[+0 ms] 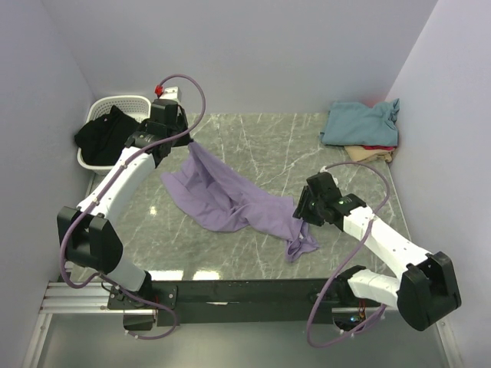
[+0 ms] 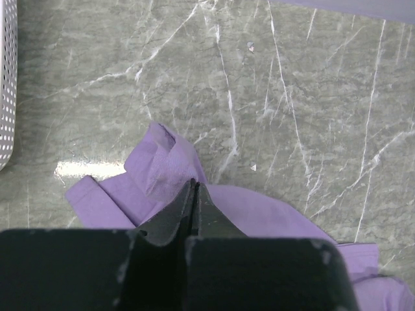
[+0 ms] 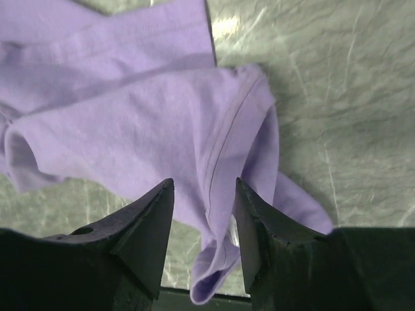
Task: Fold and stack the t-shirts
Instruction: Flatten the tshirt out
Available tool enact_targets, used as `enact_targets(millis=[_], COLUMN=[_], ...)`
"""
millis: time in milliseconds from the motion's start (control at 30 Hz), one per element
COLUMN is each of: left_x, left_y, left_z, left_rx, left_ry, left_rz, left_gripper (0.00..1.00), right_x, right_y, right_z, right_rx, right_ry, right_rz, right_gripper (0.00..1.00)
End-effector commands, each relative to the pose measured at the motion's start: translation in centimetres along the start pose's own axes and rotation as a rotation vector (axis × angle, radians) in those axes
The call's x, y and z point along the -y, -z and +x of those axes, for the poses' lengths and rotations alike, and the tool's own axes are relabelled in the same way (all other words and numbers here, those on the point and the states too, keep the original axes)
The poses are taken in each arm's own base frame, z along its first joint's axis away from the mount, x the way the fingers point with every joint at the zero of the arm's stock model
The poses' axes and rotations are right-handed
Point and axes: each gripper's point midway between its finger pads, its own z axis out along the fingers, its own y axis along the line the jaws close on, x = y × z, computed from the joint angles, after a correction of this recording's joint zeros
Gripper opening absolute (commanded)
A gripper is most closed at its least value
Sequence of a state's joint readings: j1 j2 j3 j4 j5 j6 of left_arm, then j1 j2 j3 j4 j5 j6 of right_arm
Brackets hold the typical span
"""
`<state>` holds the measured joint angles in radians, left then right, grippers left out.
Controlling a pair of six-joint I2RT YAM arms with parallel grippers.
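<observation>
A crumpled lavender t-shirt (image 1: 230,201) lies slantwise across the marble table (image 1: 261,146). My left gripper (image 1: 189,140) is shut on its far left corner and holds that corner raised. In the left wrist view the jaws (image 2: 193,186) are pressed together over a bunched fold of the lavender t-shirt (image 2: 155,172). My right gripper (image 1: 301,208) hangs over the shirt's near right end with its jaws apart. In the right wrist view, a seamed fold of the lavender t-shirt (image 3: 162,123) droops between the fingertips (image 3: 204,189). Folded teal (image 1: 360,121), red (image 1: 381,147) and tan (image 1: 374,156) t-shirts are stacked at the back right.
A white perforated basket (image 1: 129,102) holding a black garment (image 1: 106,134) stands on the table's back left corner. Its wall (image 2: 6,78) shows at the left edge of the left wrist view. Walls close in on three sides. The table's near edge (image 1: 230,274) runs just in front of the shirt's tail.
</observation>
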<state>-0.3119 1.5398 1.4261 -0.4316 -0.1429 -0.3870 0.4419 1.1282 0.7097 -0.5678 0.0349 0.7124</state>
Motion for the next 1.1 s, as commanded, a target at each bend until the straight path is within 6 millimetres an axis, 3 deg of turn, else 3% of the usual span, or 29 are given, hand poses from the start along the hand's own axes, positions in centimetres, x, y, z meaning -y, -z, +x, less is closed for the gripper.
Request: enact_targets(millis=[0,333,533,900,1067], left_x=[0.6,0.8,0.7,0.7,0.7], left_y=[0.3,-0.3,-0.2,-0.4,-0.6], left_z=[-1.3,-1.0,-0.8,-0.7,-0.5], left_rx=[0.037,0.018,0.014,0.007,0.001], left_ry=[0.004,-0.001,0.0,-0.004,-0.005], left_rz=[0.024,0.031,0.03,0.026,0.025], left_gripper=[0.01,0.01,0.01,0.01,0.01], right_x=[0.7,3.2,2.7,0.9,1.3], right_y=[-0.1,-2.5,-4.2,-5.9,-6.4], right_z=[-1.9,0.3,0.8,-1.7,-2.6], right_rx=[0.089,0.013,-0.016,0.007,0.023], right_ry=[-0.033,-0.09,-0.096,-0.036,-0.007], right_rz=[0.016,0.045,0.003,-0.033,0.002], right_gripper=[0.5,0.46,0.44,0.44,0.44])
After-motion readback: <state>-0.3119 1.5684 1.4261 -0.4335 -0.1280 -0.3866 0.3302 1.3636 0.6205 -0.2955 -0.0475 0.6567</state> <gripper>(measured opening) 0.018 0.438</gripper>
